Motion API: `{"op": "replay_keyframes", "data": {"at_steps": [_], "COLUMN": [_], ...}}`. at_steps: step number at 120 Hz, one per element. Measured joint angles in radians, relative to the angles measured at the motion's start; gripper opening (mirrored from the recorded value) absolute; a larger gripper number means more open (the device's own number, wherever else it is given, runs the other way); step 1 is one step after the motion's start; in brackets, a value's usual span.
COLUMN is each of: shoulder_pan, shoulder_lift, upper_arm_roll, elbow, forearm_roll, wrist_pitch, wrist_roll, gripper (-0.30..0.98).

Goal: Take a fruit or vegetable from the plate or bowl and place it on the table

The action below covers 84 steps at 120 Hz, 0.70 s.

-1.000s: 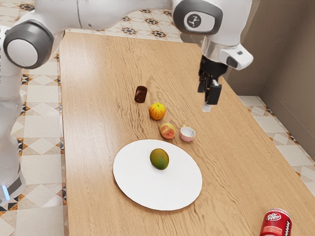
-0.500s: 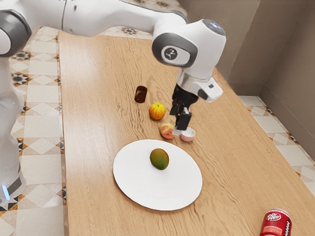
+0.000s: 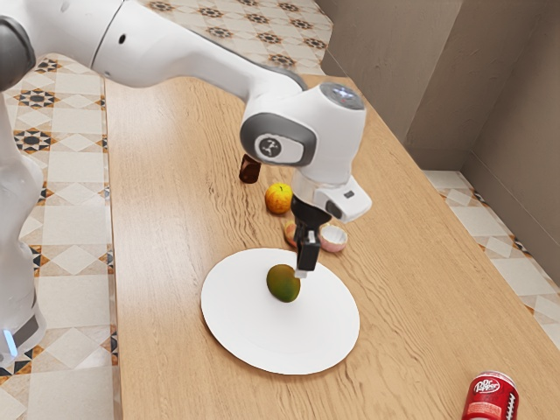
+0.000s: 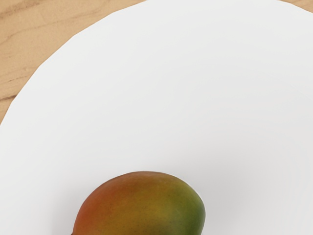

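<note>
Seemingly empty, though how far open I cannot tell, the gripper (image 3: 303, 272) hangs near the mango (image 3: 283, 284), probably to line up a grasp where it lies on the plate (image 3: 280, 341), towards the edge nearest the peach (image 3: 290, 234).

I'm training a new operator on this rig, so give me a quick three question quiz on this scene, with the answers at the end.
1. Which lies on the white plate?
(a) red can
(b) mango
(c) dark brown cup
2. True or false: the mango is already down on the bare table.
3. Fill in the blank: in the wrist view, the mango's skin shades from orange-red at one end to ____ at the other.

Key: 1. b; 2. false; 3. green
</note>
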<state>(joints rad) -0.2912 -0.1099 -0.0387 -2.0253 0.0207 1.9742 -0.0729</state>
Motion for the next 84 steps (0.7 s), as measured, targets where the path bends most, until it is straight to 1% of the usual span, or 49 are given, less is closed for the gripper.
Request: {"op": "replay_keyframes", "data": {"at_steps": [21,84], "shoulder_pan": [0.002,0.010], "shoulder_lift": [-0.024,-0.010], "upper_arm_roll": [0.002,0.005], "elbow": [-0.053,-0.098], "forearm_roll": [-0.003,-0.006], "wrist_pitch": [0.032,0.091], "wrist_roll": [0.010,0.027], "gripper": [0.69,0.69]}}
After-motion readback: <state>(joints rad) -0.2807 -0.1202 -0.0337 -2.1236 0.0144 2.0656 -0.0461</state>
